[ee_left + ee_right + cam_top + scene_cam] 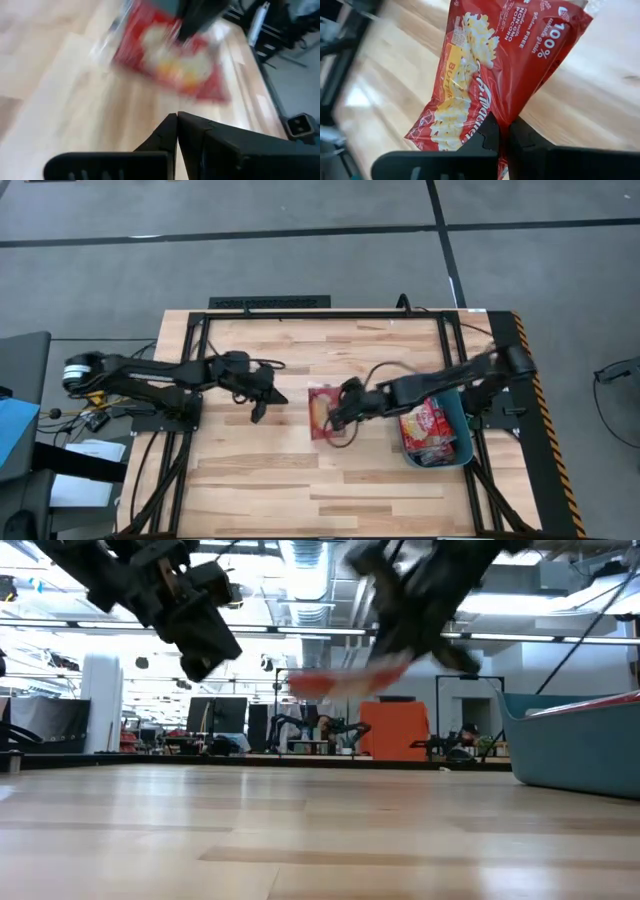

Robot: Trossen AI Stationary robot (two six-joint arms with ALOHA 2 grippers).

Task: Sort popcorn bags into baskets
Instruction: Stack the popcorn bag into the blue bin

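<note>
One red popcorn bag (pixel 321 412) with a yellowish picture hangs in the air at the table's middle, held by my right gripper (pixel 341 416), which is shut on it. In the low view the bag (pixel 340 681) floats well above the wood under that gripper (pixel 405 635). The teal basket (pixel 463 442) stands near the table's right edge with several red bags (pixel 428 428) lying in it. My left gripper (pixel 262 402) hovers shut just left of the held bag, touching nothing; its wrist view shows the bag (pixel 170 62) ahead of its fingers (pixel 177 131). My right gripper pinches the bag between its two fingers at the bag's right-hand edge (pixel 506 114), where the foil is creased into a fold. The fingers come from the table's right side, slanting down. The bag is lifted clear of the table and reaches away from the fingers, roughly level.
The basket's wall (pixel 570 752) rises at the right of the low view, with a bag's edge (pixel 600 703) showing above its rim. A black frame (pixel 270 303) runs along the far edge, and a yellow-black striped strip (pixel 545 420) along the right.
</note>
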